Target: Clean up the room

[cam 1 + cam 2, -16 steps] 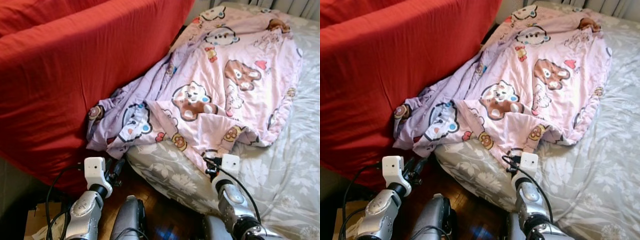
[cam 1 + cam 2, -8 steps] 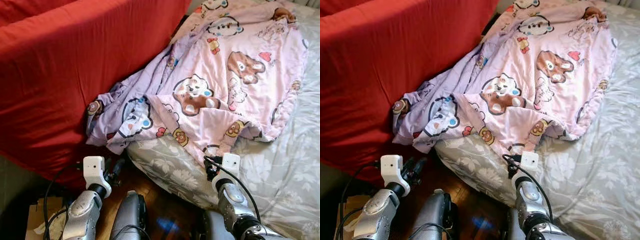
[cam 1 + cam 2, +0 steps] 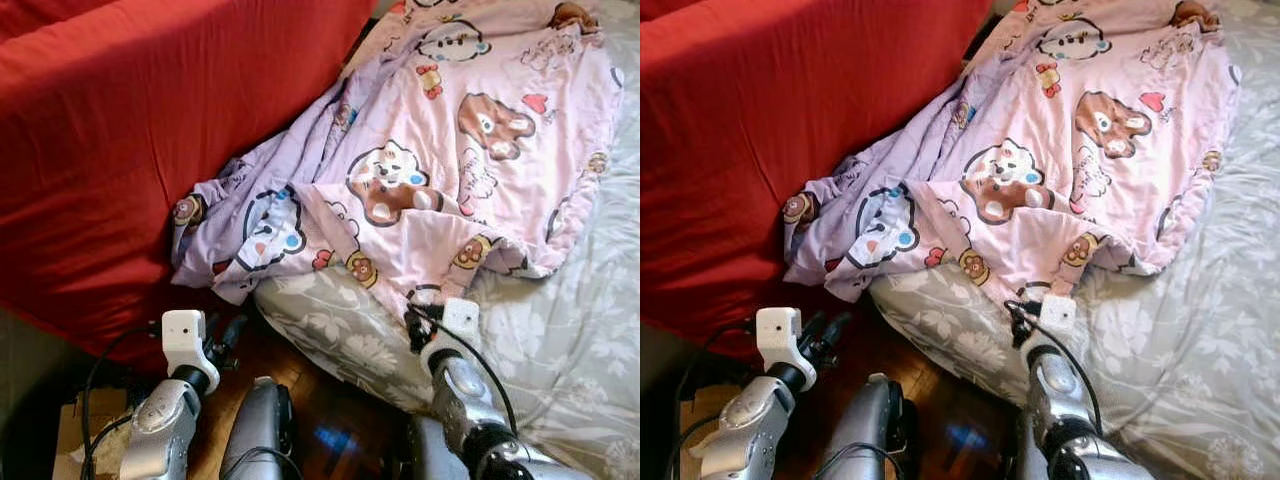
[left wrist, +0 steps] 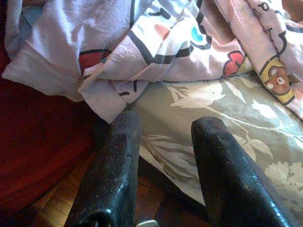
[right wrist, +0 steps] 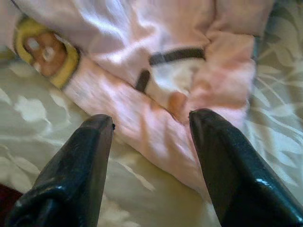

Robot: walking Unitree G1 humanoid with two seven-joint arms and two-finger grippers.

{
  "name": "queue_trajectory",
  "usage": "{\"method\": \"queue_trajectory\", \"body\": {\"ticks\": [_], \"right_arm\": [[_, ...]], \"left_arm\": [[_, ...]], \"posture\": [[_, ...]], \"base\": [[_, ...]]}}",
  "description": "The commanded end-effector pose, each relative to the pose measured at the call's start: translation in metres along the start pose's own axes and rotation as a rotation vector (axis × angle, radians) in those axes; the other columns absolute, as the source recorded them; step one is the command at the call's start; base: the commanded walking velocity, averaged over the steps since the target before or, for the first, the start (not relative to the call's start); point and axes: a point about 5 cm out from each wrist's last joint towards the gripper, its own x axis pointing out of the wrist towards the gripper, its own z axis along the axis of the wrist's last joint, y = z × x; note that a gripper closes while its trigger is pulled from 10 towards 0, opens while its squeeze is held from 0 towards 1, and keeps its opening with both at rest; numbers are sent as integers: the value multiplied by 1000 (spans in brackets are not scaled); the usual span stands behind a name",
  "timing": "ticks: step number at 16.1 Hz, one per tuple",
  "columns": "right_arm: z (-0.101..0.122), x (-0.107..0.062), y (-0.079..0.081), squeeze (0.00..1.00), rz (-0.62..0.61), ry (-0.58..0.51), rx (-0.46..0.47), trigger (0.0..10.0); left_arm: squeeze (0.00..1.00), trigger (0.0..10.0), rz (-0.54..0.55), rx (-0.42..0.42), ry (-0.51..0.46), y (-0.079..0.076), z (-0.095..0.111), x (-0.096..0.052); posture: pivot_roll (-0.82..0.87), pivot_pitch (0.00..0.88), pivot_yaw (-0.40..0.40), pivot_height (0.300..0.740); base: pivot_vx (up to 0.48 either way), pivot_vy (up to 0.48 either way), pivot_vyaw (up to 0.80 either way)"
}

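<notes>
Pink cartoon-print blanket [image 3: 440, 150] lies rumpled across the grey floral bed [image 3: 560, 340], its lower corner spilling off against the red sofa [image 3: 120, 150]. Right gripper [image 5: 151, 130] reaches to the blanket's near hem, fingers spread, nothing between them. Left gripper [image 4: 163, 137] held low over wooden floor [image 3: 320, 420] by the bed edge, fingers apart. Blanket's far end cut off.

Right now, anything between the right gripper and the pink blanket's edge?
Nothing visible. The right gripper is open, aimed straight at the pink blanket hem lying on the grey floral sheet.
</notes>
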Motion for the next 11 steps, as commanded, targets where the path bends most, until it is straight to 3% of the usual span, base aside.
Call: {"method": "queue_trajectory", "body": {"ticks": [1,5,11], "right_arm": [[-4,-2,-1,0,-12,10,28,10000],[0,1,-3,0,-49,6,81,10000],[-7,-5,-34,0,-180,38,166,10000]], "left_arm": [[0,10000,27,-6,24,7,-4,-8],[0,10000,32,-3,29,8,-5,-12],[0,10000,39,5,19,9,1,-24]], "posture": [[150,319,61,637],[159,320,62,637],[183,364,64,637]], "base": [[0,0,0],[0,0,0],[0,0,0]]}}
